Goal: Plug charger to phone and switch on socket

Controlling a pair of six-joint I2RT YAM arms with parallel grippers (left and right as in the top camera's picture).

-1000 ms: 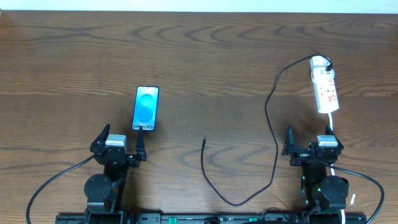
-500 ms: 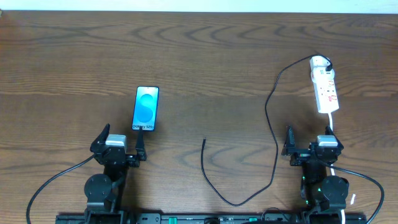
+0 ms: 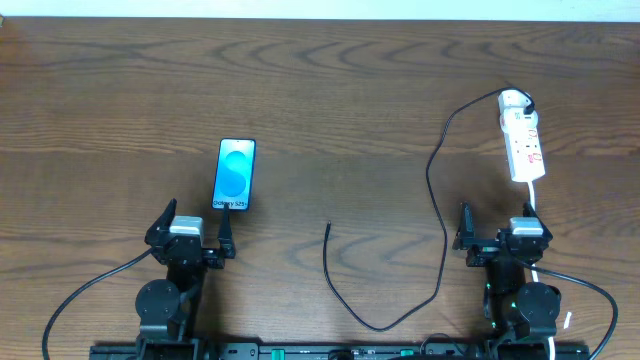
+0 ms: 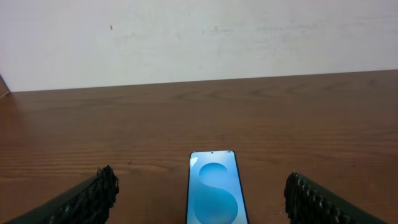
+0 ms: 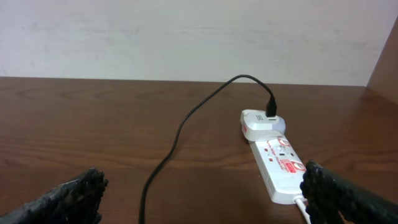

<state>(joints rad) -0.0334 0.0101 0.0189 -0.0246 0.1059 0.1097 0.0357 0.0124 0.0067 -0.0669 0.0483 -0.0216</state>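
The phone (image 3: 236, 174) lies flat on the table's left half, its blue screen up, and shows in the left wrist view as the phone (image 4: 214, 190). My left gripper (image 3: 198, 213) stands open just short of its near end, empty, seen as the left gripper (image 4: 200, 177). The white socket (image 3: 522, 135) lies at the right, with the charger (image 3: 431, 185) plugged into a white adapter (image 3: 514, 99) at its far end. The black cable loops toward the front and its free tip (image 3: 329, 226) rests mid-table. My right gripper (image 3: 496, 215) is open and empty, near the socket (image 5: 280, 168).
The socket's white cord (image 3: 534, 196) runs toward the front past my right gripper. A pale wall stands behind the table's far edge (image 4: 199, 79). The charger cable (image 5: 180, 134) crosses the wood ahead of the right gripper (image 5: 202, 173).
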